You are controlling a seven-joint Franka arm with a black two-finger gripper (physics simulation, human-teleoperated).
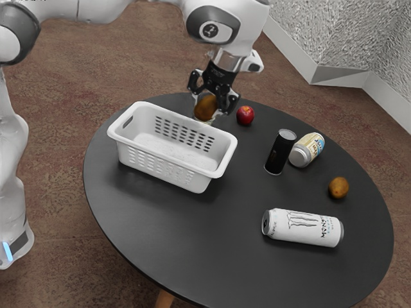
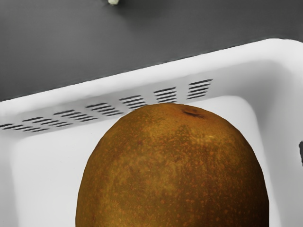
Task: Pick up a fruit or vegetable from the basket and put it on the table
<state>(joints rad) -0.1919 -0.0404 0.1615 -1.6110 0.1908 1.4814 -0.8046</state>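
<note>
Fruit (image 1: 205, 109) is up by the basket (image 1: 160, 156), gripped btwn both fingers of the gripper (image 1: 212, 101). Keep the hold firm w/o squeezing, clear the rim w/ height to spare, then lower slowly to table (image 1: 218, 237), apart from can (image 1: 302, 228); release only at contact, else it may roll

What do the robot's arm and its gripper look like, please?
The arm is mostly white, with smooth, rounded segments. Near the hand, one joint carries a dark grey, curved panel with a small round mark on it. A small blue light strip shows near the base. The gripper is black, with an angular body and two fingers.
</note>
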